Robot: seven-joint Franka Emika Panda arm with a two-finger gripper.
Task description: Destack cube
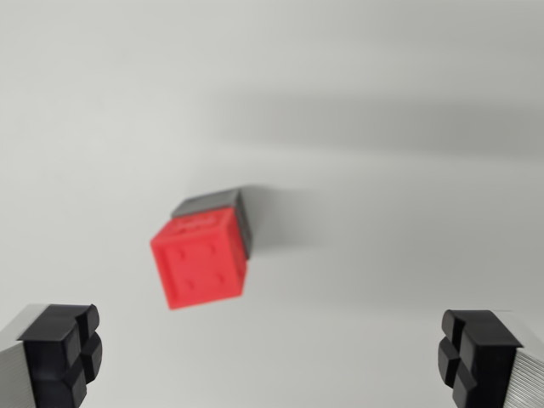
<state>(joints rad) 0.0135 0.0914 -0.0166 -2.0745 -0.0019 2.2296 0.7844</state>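
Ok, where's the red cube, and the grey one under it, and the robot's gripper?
red cube [201,259]: wrist view, on its studded top face.
grey cube [209,202]: wrist view, on its visible upper strip behind the red one.
gripper [270,353]: wrist view, midway between the two black fingertips.

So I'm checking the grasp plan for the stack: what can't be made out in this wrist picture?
- Grey cube: mostly hidden by the red cube on top of it.
- Red cube's surface marks: blurred.
- Gripper fingers: cut off by the bottom edge.
- Surface edges: out of frame.
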